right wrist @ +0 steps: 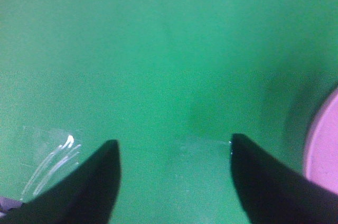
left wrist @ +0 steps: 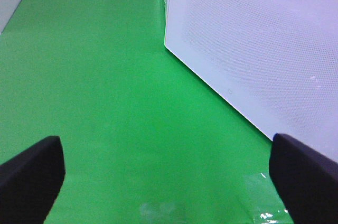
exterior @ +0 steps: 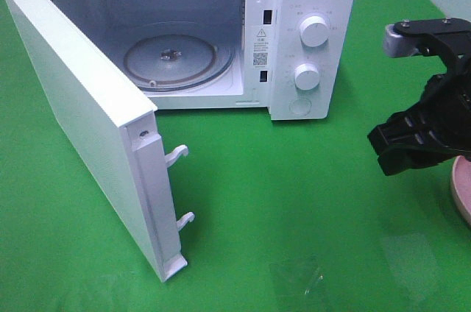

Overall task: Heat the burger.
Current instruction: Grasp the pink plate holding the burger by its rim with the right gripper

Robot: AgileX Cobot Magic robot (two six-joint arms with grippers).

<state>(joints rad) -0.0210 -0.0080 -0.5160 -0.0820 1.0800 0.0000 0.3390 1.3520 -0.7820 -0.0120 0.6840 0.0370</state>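
Note:
The burger is out of view in all three frames. A white microwave (exterior: 309, 25) stands at the back with its door (exterior: 81, 128) swung wide open. Its glass turntable (exterior: 173, 62) is bare. My right gripper (right wrist: 174, 142) hovers over the green cloth at the right, next to a pink plate (exterior: 464, 187); its fingers stand apart with nothing between them. In the exterior high view it shows as a black claw (exterior: 401, 146). My left gripper (left wrist: 166, 147) is open wide over bare cloth, with the microwave door's outer face (left wrist: 253, 44) ahead of it.
The open door juts toward the front left, and its latch hooks (exterior: 180, 154) stick out from its edge. Green cloth (exterior: 280, 201) covers the table. A patch of clear tape (exterior: 294, 279) lies on the cloth at the front. The pink plate (right wrist: 322, 150) sits at the right edge.

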